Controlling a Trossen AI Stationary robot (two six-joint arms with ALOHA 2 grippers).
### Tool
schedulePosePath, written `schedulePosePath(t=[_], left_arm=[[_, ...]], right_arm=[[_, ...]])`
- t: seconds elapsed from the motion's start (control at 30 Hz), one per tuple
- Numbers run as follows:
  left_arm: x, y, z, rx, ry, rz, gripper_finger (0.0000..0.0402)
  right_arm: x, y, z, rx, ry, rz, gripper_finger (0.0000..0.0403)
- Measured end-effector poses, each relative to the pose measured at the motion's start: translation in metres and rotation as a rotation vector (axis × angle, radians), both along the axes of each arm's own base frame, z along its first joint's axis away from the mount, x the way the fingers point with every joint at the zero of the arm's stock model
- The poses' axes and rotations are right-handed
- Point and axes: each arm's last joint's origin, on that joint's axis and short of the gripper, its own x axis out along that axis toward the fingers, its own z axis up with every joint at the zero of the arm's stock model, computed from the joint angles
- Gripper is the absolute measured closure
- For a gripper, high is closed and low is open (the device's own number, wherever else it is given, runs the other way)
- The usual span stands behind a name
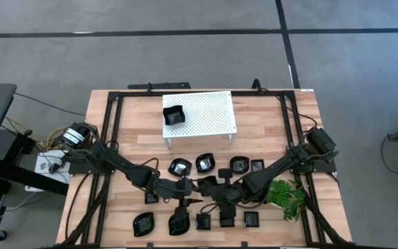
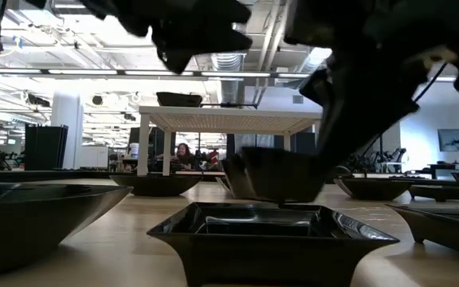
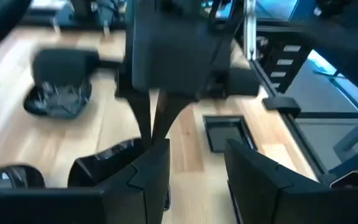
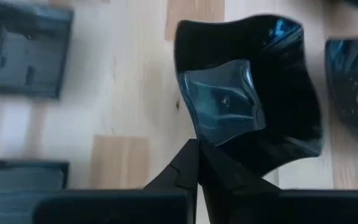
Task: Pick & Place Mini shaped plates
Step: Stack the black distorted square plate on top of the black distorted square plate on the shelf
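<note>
square plate (image 2: 271, 229), right end effector (image 4: 199, 163) pinching wavy plate (image 4: 272, 93)

A white perforated rectangular rack (image 1: 199, 114) stands at the table's (image 1: 275, 128) back middle, with one glossy black mini plate (image 1: 174, 115) on its left end. In front of the rack, more small glossy black plates (image 1: 204, 163) lie in a row, and a further row (image 1: 144, 224) lies along the front edge. A green leafy plant (image 1: 287, 194) lies to the right of these rows.
</note>
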Motion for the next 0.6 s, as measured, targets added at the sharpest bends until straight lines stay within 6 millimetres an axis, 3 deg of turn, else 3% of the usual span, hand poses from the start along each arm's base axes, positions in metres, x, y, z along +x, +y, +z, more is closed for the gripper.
schedulePosePath(t=[0.17, 0.6], left_arm=[[0.005, -0.003, -0.019, -0.02, 0.034, 0.016, 0.0247], [0.023, 0.002, -0.036, -0.049, 0.086, 0.051, 0.0247]], right_arm=[[0.004, 0.002, 0.007, -0.023, -0.028, 0.021, 0.04], [0.005, 0.005, 0.01, -0.058, -0.077, -0.012, 0.0399]])
